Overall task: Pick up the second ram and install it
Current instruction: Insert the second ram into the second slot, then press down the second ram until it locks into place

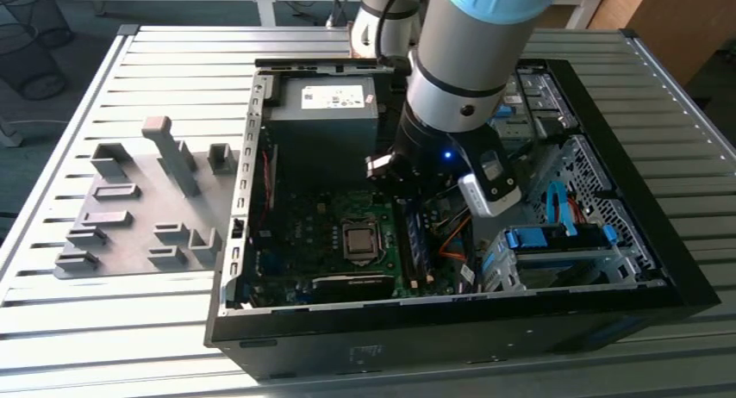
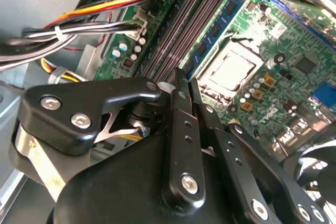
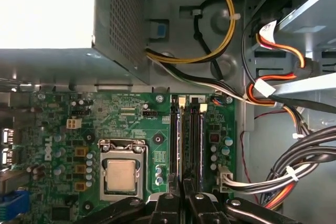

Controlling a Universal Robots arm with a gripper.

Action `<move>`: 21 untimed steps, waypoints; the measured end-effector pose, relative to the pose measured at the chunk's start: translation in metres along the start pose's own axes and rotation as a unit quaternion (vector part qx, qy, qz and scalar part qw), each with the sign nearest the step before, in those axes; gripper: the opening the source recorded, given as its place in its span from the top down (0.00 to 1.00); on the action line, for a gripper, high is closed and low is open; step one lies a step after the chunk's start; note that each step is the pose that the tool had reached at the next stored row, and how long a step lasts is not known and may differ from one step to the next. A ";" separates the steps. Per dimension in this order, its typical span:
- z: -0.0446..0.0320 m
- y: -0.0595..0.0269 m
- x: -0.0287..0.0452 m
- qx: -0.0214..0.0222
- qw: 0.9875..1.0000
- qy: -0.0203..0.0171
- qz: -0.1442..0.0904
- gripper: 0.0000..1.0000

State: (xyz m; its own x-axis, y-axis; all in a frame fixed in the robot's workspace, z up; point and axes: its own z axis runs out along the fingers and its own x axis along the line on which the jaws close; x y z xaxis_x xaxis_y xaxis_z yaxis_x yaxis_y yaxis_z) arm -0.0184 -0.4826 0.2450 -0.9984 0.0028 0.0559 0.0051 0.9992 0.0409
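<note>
A thin blue-green ram stick (image 2: 218, 24) with black chips is held in my gripper over the motherboard slots beside the CPU socket (image 2: 231, 69). In the exterior view it is the upright green-blue strip (image 1: 415, 243). In the first wrist view it appears edge-on (image 3: 179, 140). I cannot tell whether it is the second ram. My gripper (image 2: 185, 80) hangs inside the open computer case, directly over the ram slots (image 3: 182, 184). Its two black fingers (image 2: 181, 129) are nearly closed, with the ram stick between them.
The black case (image 1: 460, 329) walls surround the arm. The power supply (image 1: 322, 105) sits at the back, and bundled cables (image 3: 294, 166) and bright-blue drive clips (image 1: 552, 237) are beside the slots. A grey slotted holder tray (image 1: 127, 243) lies on the table on the exterior view's left.
</note>
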 end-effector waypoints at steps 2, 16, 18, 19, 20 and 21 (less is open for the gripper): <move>0.0034 -0.0012 -0.0002 0.000 1.000 0.000 0.000 0.86; 0.0173 -0.0052 -0.0011 -0.001 1.000 -0.001 0.017 0.86; 0.0177 -0.0052 -0.0011 -0.001 1.000 -0.001 0.017 0.86; 0.0179 -0.0052 -0.0011 -0.001 1.000 -0.001 0.017 0.86; 0.0183 -0.0051 -0.0011 -0.001 1.000 -0.001 0.017 0.86; 0.0188 -0.0049 -0.0012 -0.001 1.000 -0.001 0.017 0.86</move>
State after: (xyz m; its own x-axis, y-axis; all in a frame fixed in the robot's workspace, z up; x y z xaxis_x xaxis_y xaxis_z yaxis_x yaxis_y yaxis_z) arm -0.0183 -0.4868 0.2260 -0.9978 0.0363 0.0559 0.0386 0.9984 0.0411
